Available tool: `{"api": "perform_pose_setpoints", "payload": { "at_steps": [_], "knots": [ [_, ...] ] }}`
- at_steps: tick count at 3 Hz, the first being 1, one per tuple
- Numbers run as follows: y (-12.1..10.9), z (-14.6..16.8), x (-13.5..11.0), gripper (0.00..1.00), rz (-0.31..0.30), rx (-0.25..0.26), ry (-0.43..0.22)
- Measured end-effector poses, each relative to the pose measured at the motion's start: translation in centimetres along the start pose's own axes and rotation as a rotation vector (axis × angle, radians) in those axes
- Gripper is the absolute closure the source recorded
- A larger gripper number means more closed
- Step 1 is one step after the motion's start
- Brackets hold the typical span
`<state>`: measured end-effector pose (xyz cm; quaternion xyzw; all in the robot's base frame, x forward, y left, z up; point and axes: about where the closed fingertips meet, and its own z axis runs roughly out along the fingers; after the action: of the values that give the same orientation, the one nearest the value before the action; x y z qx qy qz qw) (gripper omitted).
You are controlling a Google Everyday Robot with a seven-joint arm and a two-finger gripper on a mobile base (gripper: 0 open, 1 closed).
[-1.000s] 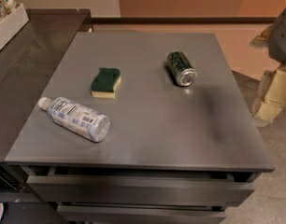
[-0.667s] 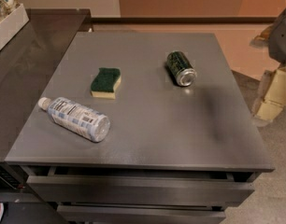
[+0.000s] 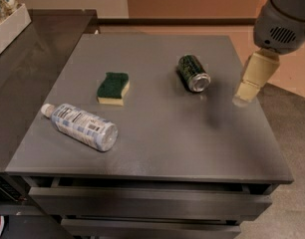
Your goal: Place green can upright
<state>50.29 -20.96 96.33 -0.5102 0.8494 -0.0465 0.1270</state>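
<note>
Green can [image 3: 193, 72]: lying on its side on the tabletop [image 3: 162, 143], dark printed body pointing away and its shiny silver end turned toward the near right. It is not upright, so the task is not yet done.

Why it rests so: a round can on its side could roll if nudged across its length. My guess is it wants a grip across the body, then a turn to stand it on one end.

Gripper [image 3: 242, 96]: to the right of the green can and clear of it, hanging over the tabletop's right edge on a cream-coloured piece that slants down toward the surface. It holds nothing. Whether it is apart or together, I cannot tell from here.

Arm [image 3: 284, 16]: the bulky grey housing sits above and right of the green can, angled down, which suits a reach in from that side.

Sponge [image 3: 113, 88]: green over yellow, flat on the tabletop well to the left of the green can, out of the way.

Bottle [image 3: 81, 126]: clear plastic with a white cap, lying on its side farther left of the green can and nearer the front edge, well apart from it.

Room to work: the tabletop right around the green can is bare, so I'd judge there is space to stand it where it lies.
</note>
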Motion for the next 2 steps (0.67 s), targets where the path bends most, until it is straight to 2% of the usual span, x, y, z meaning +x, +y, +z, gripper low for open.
{"api": "perform_pose_setpoints", "payload": {
  "at_steps": [1,2],
  "knots": [
    [-3.0,1.6,-2.0,0.0,0.134,0.004,0.035],
    [-6.0,3.3,-3.8,0.0,0.275,0.011,0.037]
  ]
}}
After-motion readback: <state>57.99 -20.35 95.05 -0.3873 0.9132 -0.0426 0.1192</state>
